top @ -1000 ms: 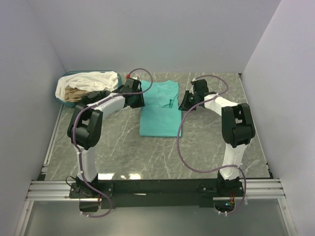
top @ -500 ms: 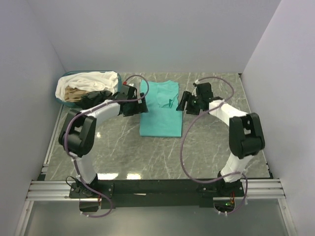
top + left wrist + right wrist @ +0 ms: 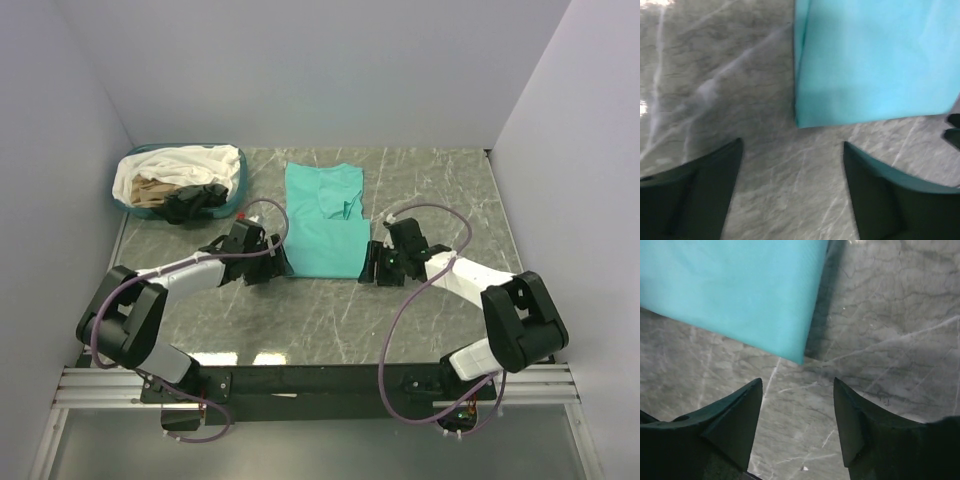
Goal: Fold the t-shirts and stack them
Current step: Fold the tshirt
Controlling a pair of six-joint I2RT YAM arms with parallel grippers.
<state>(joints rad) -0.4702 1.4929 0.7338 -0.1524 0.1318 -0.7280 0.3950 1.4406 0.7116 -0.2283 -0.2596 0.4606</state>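
Note:
A teal-green t-shirt [image 3: 324,218] lies flat on the marble table, folded into a tall strip with its collar at the far end. My left gripper [image 3: 283,264] sits low at the strip's near left corner [image 3: 805,117], open, with bare table between its fingers [image 3: 710,175]. At the near right corner [image 3: 797,352] my right gripper [image 3: 366,268] is open too, nothing in it. More t-shirts, white [image 3: 190,162], beige [image 3: 152,190] and black [image 3: 192,200], are heaped in the basket.
An oval teal-rimmed basket [image 3: 128,207] stands at the far left of the table. Grey walls close in the back and both sides. Purple cables loop over both arms.
Both grippers have opened and drawn back from the shirt's far half toward its near corners. The teal shirt now lies flat, released.

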